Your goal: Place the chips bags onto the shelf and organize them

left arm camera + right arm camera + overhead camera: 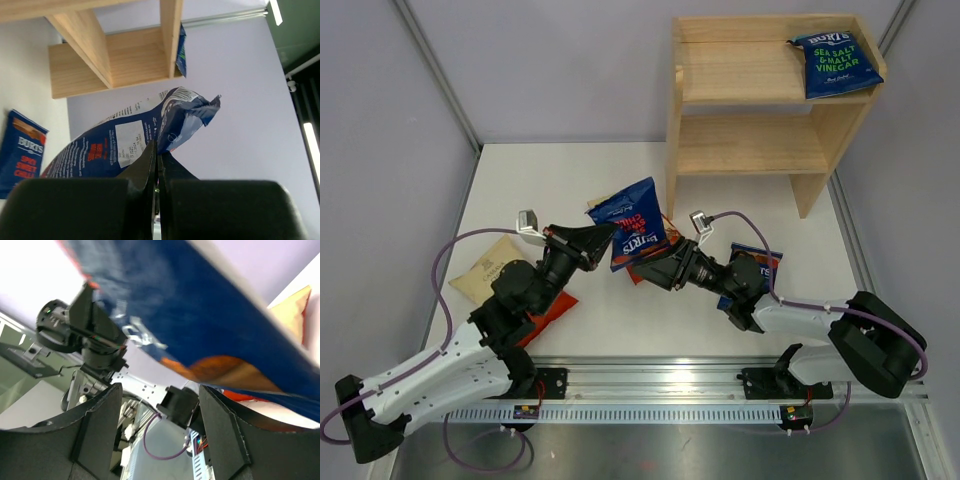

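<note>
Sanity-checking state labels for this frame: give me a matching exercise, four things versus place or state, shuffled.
Things:
1. dark blue glossy sea salt and vinegar bag
2. dark blue glossy Burts bag between the arms
3. cream-topped glossy bag
4. right claw

Places or states:
A. open
B. on the white table, partly under the left arm
C. on the top tier of the light wooden shelf
D. pinched in the shut left claw

Pairs: 1-C, 2-D, 3-B, 4-A
</note>
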`<state>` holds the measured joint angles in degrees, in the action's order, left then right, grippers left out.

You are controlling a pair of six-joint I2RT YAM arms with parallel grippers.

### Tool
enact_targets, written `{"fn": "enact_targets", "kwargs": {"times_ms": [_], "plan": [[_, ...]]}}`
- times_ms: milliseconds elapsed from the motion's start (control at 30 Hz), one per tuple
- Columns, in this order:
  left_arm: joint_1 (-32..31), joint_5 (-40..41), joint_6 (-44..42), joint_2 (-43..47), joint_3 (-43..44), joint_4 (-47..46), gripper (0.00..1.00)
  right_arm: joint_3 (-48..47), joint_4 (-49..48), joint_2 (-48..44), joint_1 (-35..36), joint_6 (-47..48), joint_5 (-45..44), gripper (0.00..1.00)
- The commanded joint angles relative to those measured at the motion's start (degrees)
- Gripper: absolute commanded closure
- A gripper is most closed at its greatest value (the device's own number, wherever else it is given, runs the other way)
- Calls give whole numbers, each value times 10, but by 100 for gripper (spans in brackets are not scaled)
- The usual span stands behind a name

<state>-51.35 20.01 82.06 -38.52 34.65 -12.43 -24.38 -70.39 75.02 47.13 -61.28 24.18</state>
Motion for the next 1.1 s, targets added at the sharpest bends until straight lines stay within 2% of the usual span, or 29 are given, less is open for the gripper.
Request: {"fn": "enact_targets", "kwargs": {"times_ms": [0,200,400,600,700,867,967,1067], "plan": [[-18,40,-12,-3,39,-66,100,-19,3,-23,6,39,-40,30],[-30,56,-19,-8,52,-66,100,-8,73,-59,10,57,-51,29],[-49,41,0,-28,51,-103,100,6,5,-62,12,65,-63,28],[-74,33,14,-42,51,-132,100,-1,-81,-60,11,62,-95,40],[-83,52,15,-28,47,-119,100,11,-111,-79,11,67,-113,52],[-85,90,29,2,26,-67,100,11,-72,-130,11,82,-128,66],[-85,103,41,11,18,-33,100,3,-38,-175,11,98,-138,65],[-85,105,37,10,14,-22,100,-22,81,-234,11,128,-144,58]]}}
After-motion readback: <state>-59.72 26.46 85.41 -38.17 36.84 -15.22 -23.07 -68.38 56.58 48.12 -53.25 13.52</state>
